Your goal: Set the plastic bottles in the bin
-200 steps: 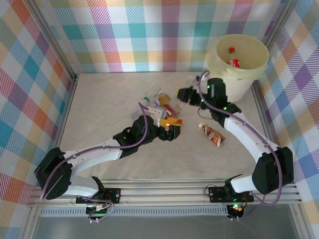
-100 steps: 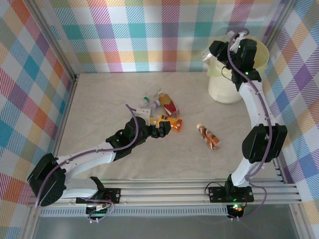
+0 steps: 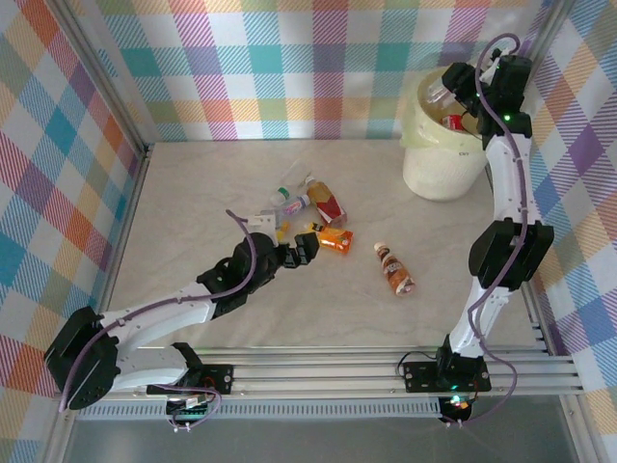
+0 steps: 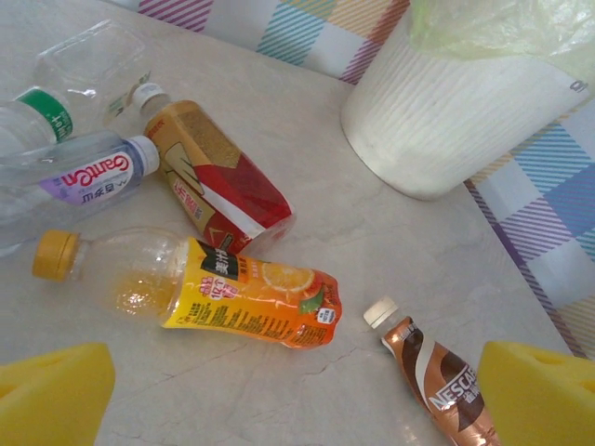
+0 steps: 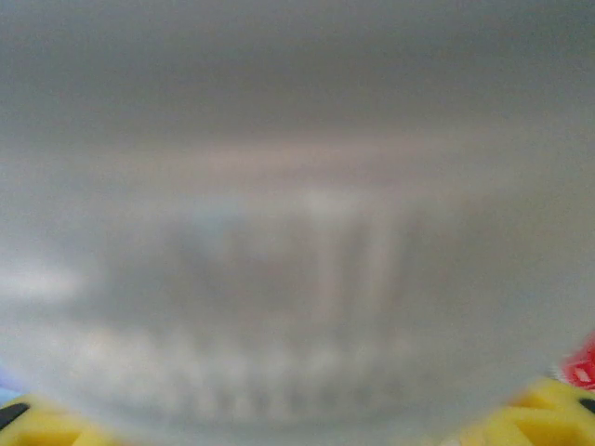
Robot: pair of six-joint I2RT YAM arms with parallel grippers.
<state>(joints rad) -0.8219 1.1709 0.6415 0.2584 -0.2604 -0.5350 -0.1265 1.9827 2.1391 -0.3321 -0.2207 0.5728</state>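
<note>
Table corner [image 3: 384,160]: right claw [image 3: 446,94] seemingly now over bin [image 3: 429,166].

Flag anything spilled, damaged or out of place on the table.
Nothing spilled or broken. Every bottle on the table lies on its side; the brown Nescafe bottle lies apart from the others, and the capped orange-label bottle holds a little leftover juice.

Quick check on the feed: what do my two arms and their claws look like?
The left arm and right arm have white links, black joints and a loose purple cable each. The left claw and right claw are black, with yellow fingertips in the wrist views.
</note>
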